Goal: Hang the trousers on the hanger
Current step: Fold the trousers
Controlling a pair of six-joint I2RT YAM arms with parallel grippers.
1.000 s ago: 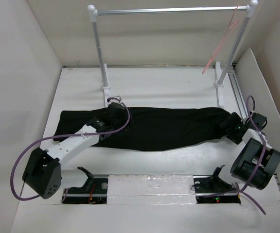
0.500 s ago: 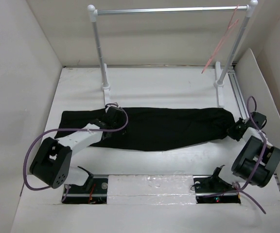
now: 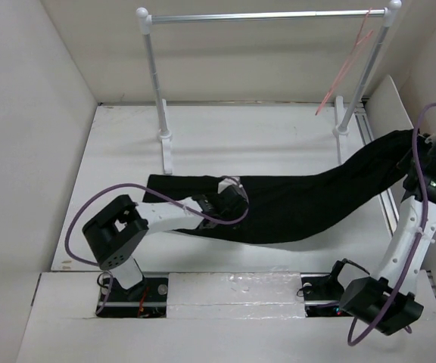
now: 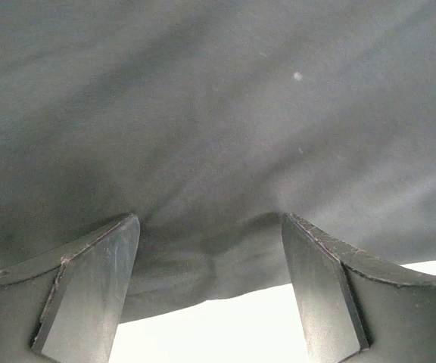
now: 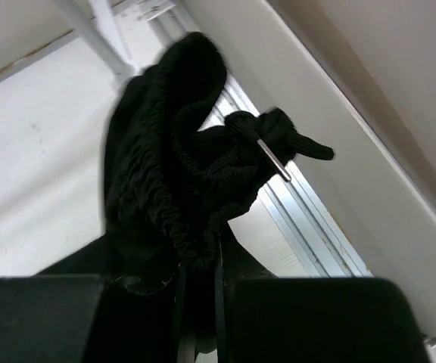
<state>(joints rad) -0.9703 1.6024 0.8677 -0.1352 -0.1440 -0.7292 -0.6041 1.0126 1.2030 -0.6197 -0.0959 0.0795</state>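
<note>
The black trousers [image 3: 294, 204] lie across the table and rise at their right end, where my right gripper [image 3: 421, 147] holds them well above the table. In the right wrist view the gripper [image 5: 199, 274] is shut on the bunched elastic waistband [image 5: 174, 159], and a drawstring with a metal tip [image 5: 275, 159] dangles beside it. My left gripper [image 3: 230, 198] is low over the left part of the trousers. It stands open [image 4: 210, 299], with the fabric's edge [image 4: 203, 257] between its fingers [image 4: 89, 295]. The pinkish-red hanger [image 3: 347, 64] hangs at the right end of the rail.
The silver rail [image 3: 263, 15] on two white posts [image 3: 156, 83] spans the back of the table. A metal track [image 5: 309, 227] and a white side panel [image 3: 388, 98] run along the right edge, close to my right arm.
My right gripper shut on the waistband and rose up and to the right, lifting that end and dragging the trousers rightward. My left gripper slid to the right along the fabric, still open.
</note>
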